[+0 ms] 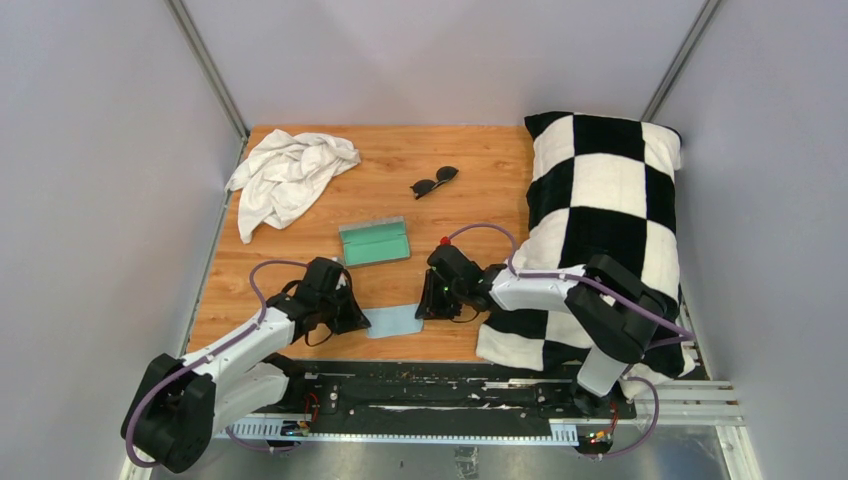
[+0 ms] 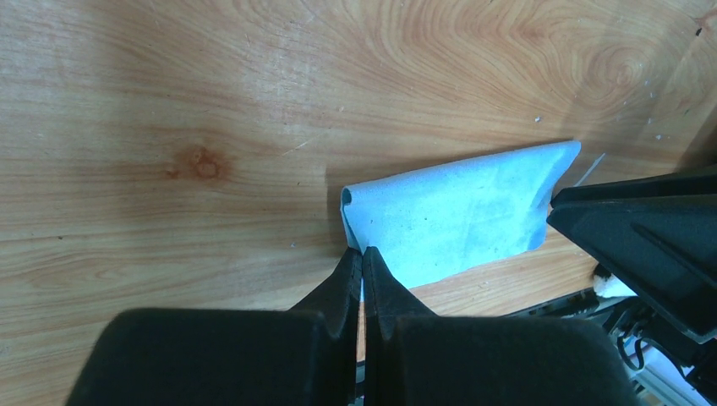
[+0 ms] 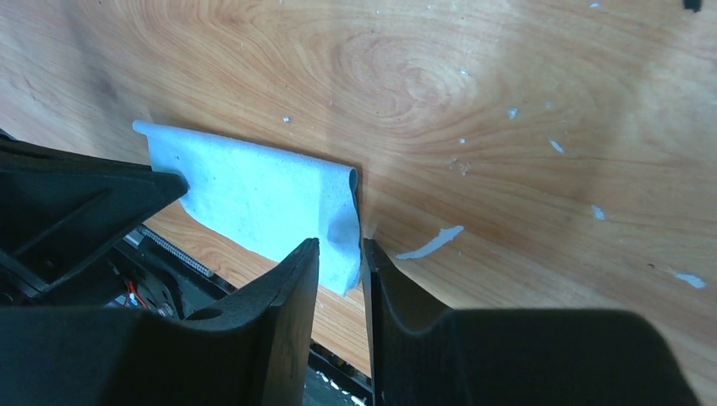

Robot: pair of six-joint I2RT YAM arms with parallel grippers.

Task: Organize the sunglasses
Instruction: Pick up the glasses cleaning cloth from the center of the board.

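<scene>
The sunglasses (image 1: pixel 435 182) lie folded on the wooden table, far from both grippers. The open grey case with teal lining (image 1: pixel 375 242) sits mid-table. A light blue cloth (image 1: pixel 393 321) lies near the front edge between the grippers. My left gripper (image 1: pixel 357 318) is shut on the cloth's left edge (image 2: pixel 457 211), its jaws pinched together (image 2: pixel 362 251). My right gripper (image 1: pixel 425 305) stands at the cloth's right edge. Its jaws (image 3: pixel 340 245) are narrowly apart, with a curled corner of the cloth (image 3: pixel 254 194) between them.
A crumpled white towel (image 1: pixel 290 175) lies at the back left. A black-and-white checkered pillow (image 1: pixel 600 210) covers the right side, and the right arm reaches out from over it. The table's front edge and the black rail (image 1: pixel 430 385) are just in front of the cloth.
</scene>
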